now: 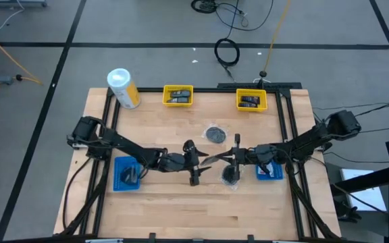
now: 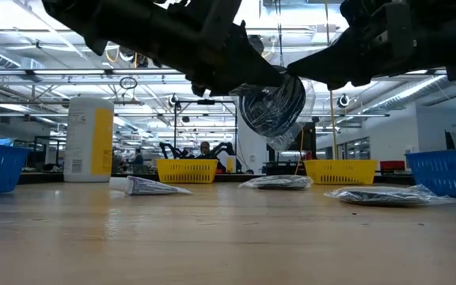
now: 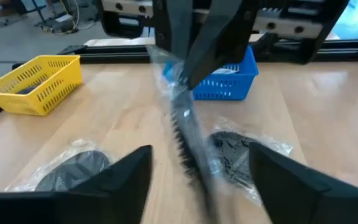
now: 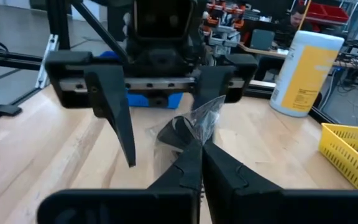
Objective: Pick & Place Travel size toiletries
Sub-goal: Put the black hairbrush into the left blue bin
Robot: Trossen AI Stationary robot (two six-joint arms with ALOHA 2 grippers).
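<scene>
A round dark disc in clear wrap (image 2: pixel 274 107) hangs in the air over the middle of the table, with my right gripper (image 4: pixel 201 146) shut on its wrap. My left gripper (image 3: pixel 201 152) faces it from the table's left. It is open, with one finger on each side of the disc (image 3: pixel 184 134) and a gap on both sides. In the high view the two grippers meet tip to tip, left (image 1: pixel 203 162) and right (image 1: pixel 216 159). Two more wrapped discs (image 1: pixel 215 133) (image 1: pixel 230 177) lie flat on the wood. My right gripper pinches the crumpled clear wrap (image 4: pixel 206 121) at the disc's edge between its two fingers. The fingers reach in about level from the table's right side. The disc (image 4: pixel 173 134) hangs on edge beyond and below the fingertips, lifted clear of the table.
Two yellow trays (image 1: pixel 177 95) (image 1: pixel 251 100) holding dark items stand at the far edge. A blue tray sits under each arm (image 1: pixel 127 173) (image 1: pixel 270 171). A white-and-yellow canister (image 1: pixel 123 88) lies at the far left corner. Bare wood stretches along the near edge.
</scene>
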